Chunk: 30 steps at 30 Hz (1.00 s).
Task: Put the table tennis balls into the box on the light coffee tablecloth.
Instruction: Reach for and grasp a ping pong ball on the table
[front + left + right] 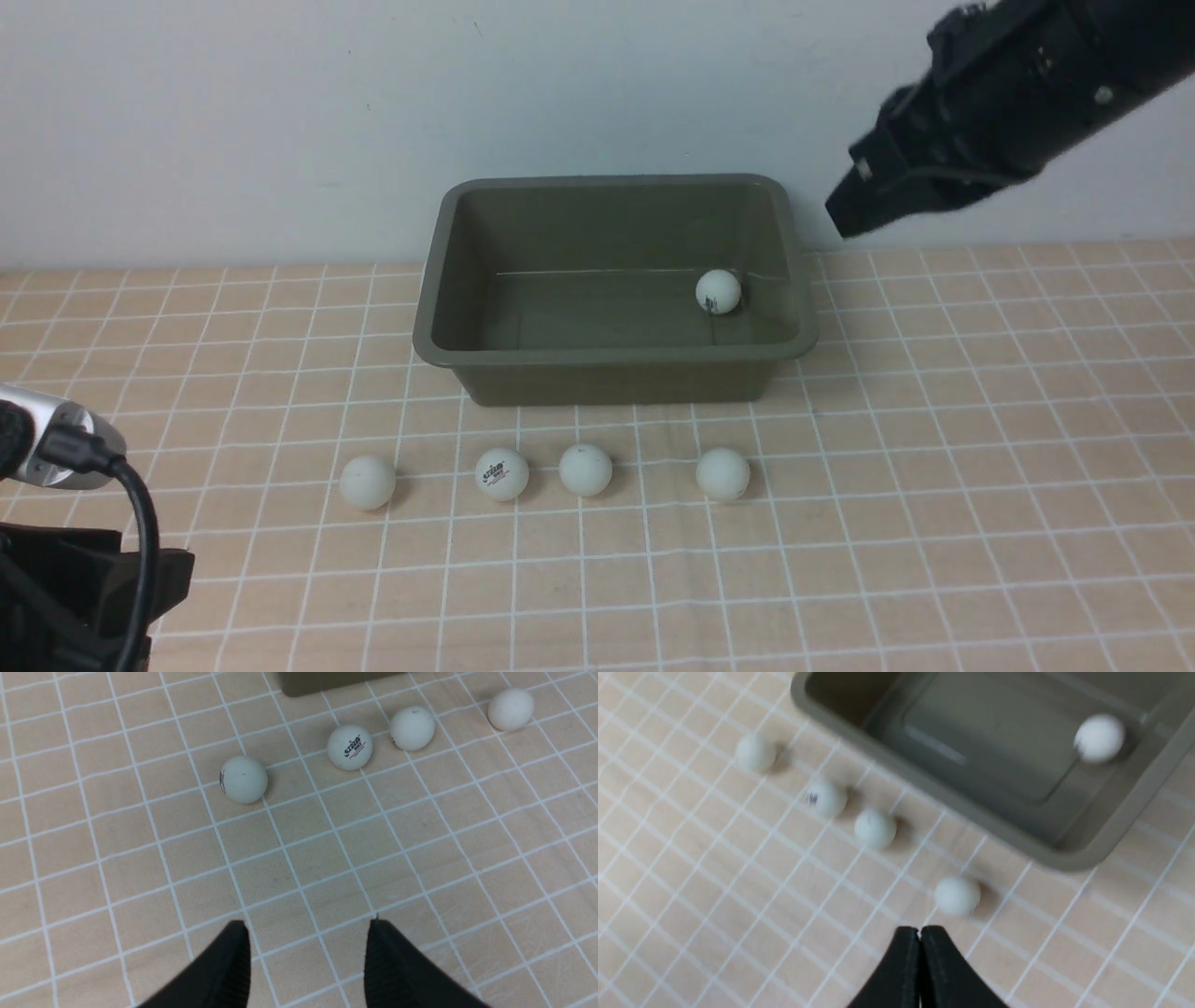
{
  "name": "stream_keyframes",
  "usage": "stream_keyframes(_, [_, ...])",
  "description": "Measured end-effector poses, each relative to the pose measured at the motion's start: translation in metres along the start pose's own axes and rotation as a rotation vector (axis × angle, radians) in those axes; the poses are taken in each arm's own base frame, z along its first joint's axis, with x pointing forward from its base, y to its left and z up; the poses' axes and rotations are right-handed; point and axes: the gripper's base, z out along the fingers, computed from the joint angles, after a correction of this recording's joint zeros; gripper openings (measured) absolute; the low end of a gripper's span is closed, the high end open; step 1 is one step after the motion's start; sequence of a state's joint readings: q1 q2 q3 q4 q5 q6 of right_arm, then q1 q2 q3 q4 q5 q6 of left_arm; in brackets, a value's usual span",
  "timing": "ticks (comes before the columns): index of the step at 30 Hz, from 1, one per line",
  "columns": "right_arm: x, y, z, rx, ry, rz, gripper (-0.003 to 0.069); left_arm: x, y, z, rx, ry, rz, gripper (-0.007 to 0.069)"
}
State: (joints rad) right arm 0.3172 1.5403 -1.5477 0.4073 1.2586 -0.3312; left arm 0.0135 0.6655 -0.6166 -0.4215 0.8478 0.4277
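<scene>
The right gripper (845, 217) hangs high, slanting down beside the box (448, 280). Only its wrist view shows its jaws pressed together and empty, the nearest ball (956, 896) just beyond them, the boxed ball (1099, 737) farther ahead. The left gripper (306, 933), jaws apart, faces the row of balls (350, 746).

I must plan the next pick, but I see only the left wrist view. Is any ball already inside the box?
Observer: Yes, one ball lies inside the box, near its right wall.
Operator: Is the right gripper holding a ball?
Observer: No, the right gripper has its fingers shut together, with nothing between them.
Operator: Which ball of the row is nearest to it?
Observer: The rightmost ball; the right wrist view shows it just ahead of the fingertips.
</scene>
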Motion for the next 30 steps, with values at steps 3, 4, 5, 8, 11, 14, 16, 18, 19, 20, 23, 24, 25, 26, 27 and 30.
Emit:
stream_keyframes(3, [0.022,0.001,0.014,-0.041,0.071,0.004,-0.0016,0.000,0.000,0.000,0.000,-0.001,0.000,0.0278])
stream_keyframes(4, [0.028,0.001,0.020,-0.057,0.092,0.008,-0.0016,0.000,0.000,0.000,0.000,-0.001,0.000,0.0278])
stream_keyframes(5, [0.032,0.001,0.024,-0.064,0.100,0.008,-0.0016,0.000,0.000,0.000,0.000,-0.001,0.000,0.0278])
stream_keyframes(8, [0.043,-0.002,0.042,-0.094,0.113,0.023,-0.0016,0.000,0.000,0.000,0.000,-0.001,0.000,0.0278])
stream_keyframes(11, [0.046,-0.004,0.057,-0.129,0.106,0.020,-0.0016,0.000,0.000,0.000,0.000,-0.001,0.000,0.0278])
stream_keyframes(14, [0.045,-0.008,0.080,-0.174,0.079,0.009,-0.0015,0.000,0.000,0.000,0.000,-0.001,0.000,0.0278])
stream_keyframes(16, [0.043,-0.013,0.092,-0.174,0.074,0.016,-0.0011,0.000,0.000,0.000,0.000,-0.001,0.000,0.0278])
stream_keyframes(18, [0.042,-0.019,0.105,-0.160,0.073,0.033,-0.0003,0.000,0.000,0.000,0.002,-0.002,-0.002,0.0278])
stream_keyframes(19, [0.042,-0.019,0.105,-0.159,0.070,0.034,-0.0001,0.000,0.000,0.000,0.002,-0.002,-0.003,0.0278])
stream_keyframes(20, [0.043,-0.024,0.116,-0.155,0.084,0.047,0.0007,0.000,-0.001,0.000,0.006,-0.004,-0.006,0.0278])
stream_keyframes(23, [0.045,-0.028,0.129,-0.152,0.104,0.055,0.0018,-0.001,-0.001,0.000,0.013,-0.007,-0.013,0.0278])
stream_keyframes(24, [0.046,-0.029,0.137,-0.142,0.112,0.049,0.0021,-0.001,-0.002,0.000,0.017,-0.009,-0.017,0.0278])
stream_keyframes(25, [0.046,-0.029,0.139,-0.135,0.110,0.044,0.0022,-0.001,-0.002,0.000,0.017,-0.009,-0.017,0.0278])
stream_keyframes(26, [0.046,-0.028,0.142,-0.121,0.115,0.027,0.0023,-0.001,-0.002,0.000,0.017,-0.009,-0.017,0.0278])
stream_keyframes(27, [0.046,-0.026,0.144,-0.106,0.119,0.011,0.0023,-0.001,-0.002,0.000,0.017,-0.009,-0.017,0.0278])
stream_keyframes(30, [0.047,-0.019,0.148,-0.057,0.143,-0.038,0.0023,-0.001,-0.002,0.000,0.018,-0.009,-0.018,0.0278])
